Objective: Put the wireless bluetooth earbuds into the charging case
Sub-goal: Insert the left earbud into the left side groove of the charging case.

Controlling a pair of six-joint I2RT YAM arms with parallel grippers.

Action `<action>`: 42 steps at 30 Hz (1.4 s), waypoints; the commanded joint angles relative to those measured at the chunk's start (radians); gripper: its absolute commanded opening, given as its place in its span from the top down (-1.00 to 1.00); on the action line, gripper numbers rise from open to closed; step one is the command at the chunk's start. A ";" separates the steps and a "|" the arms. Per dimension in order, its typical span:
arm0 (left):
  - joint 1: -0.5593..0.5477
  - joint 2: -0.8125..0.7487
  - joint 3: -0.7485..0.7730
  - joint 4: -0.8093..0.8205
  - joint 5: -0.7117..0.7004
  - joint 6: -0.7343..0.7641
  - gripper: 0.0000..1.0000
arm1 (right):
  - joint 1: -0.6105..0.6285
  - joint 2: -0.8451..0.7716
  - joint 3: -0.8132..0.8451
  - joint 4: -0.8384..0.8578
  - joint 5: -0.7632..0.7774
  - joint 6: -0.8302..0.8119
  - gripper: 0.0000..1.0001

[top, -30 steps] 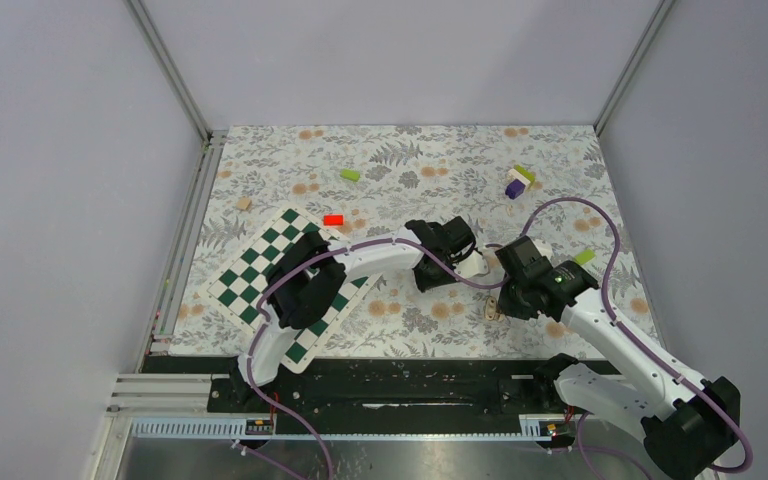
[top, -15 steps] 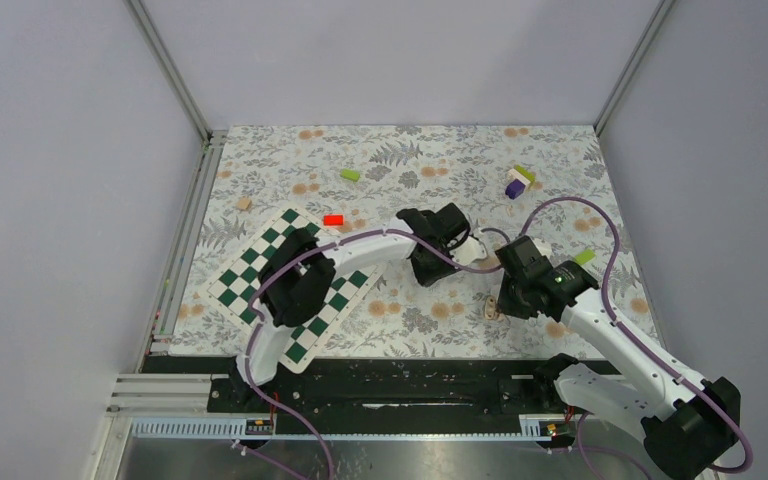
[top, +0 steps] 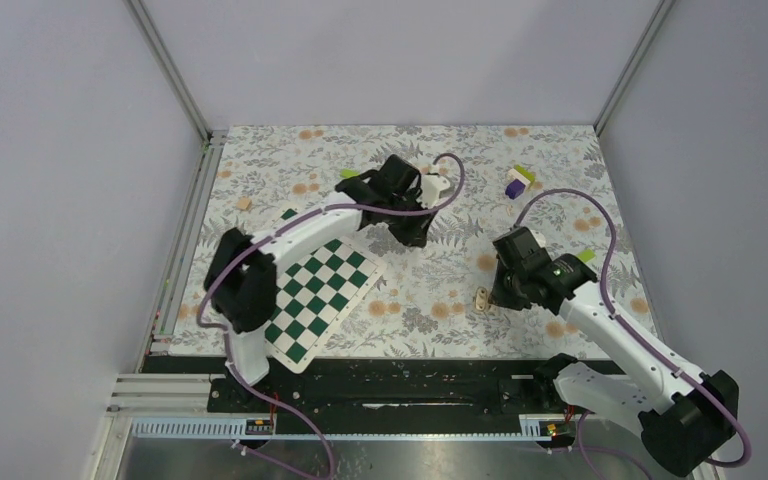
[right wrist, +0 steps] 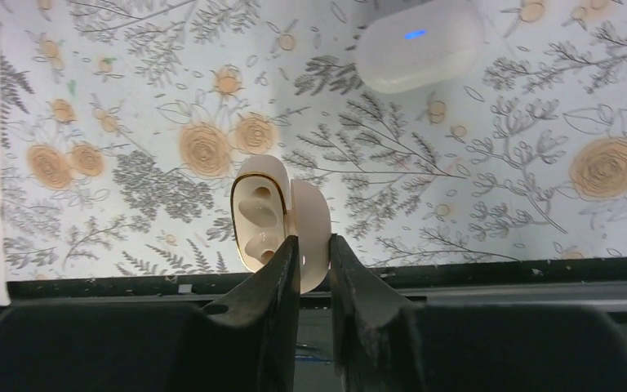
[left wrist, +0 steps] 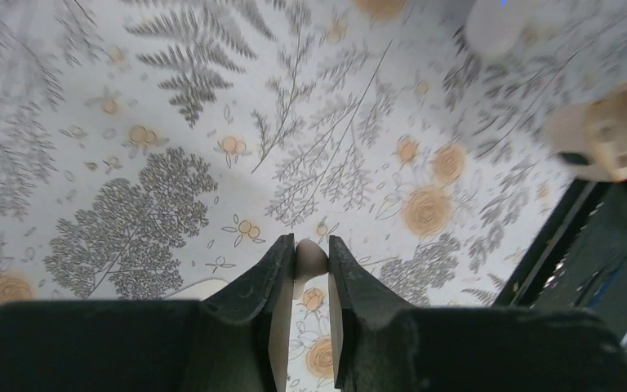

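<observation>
we have the right gripper (right wrist: pixel 312 245) clamped on the open charging case (right wrist: pixel 265 212) at the mat's (top: pixel 560 170) 5 o'clock, its inside seemingly empty. the left gripper (left wrist: pixel 310 245), nearly closed, pinches one earbud (left wrist: pixel 310 257) toward 12 o'clock; nothing is inserted yet.

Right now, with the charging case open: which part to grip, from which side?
Pinch the plain shell half of the charging case across its thin wall, coming from above, from the right side, as the right gripper does. The earbud recesses face up, clear of both fingers, so the earbud in the left gripper likely has room to enter.
</observation>
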 commanded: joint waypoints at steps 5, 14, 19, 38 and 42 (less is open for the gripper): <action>0.019 -0.403 -0.349 0.630 0.139 -0.279 1.00 | -0.003 0.081 0.101 0.096 -0.086 -0.021 1.00; 0.004 -0.478 -0.433 0.835 0.067 -0.475 1.00 | -0.001 0.193 0.143 0.185 -0.202 0.024 1.00; -0.020 -0.468 -0.487 0.916 0.076 -0.501 1.00 | -0.001 0.268 0.226 0.179 -0.253 0.041 1.00; -0.074 -0.435 -0.727 1.264 0.227 -0.466 1.00 | -0.001 0.280 0.254 0.167 -0.274 0.028 1.00; -0.084 -0.412 -0.756 1.282 0.222 -0.448 1.00 | -0.001 0.277 0.253 0.168 -0.275 0.027 1.00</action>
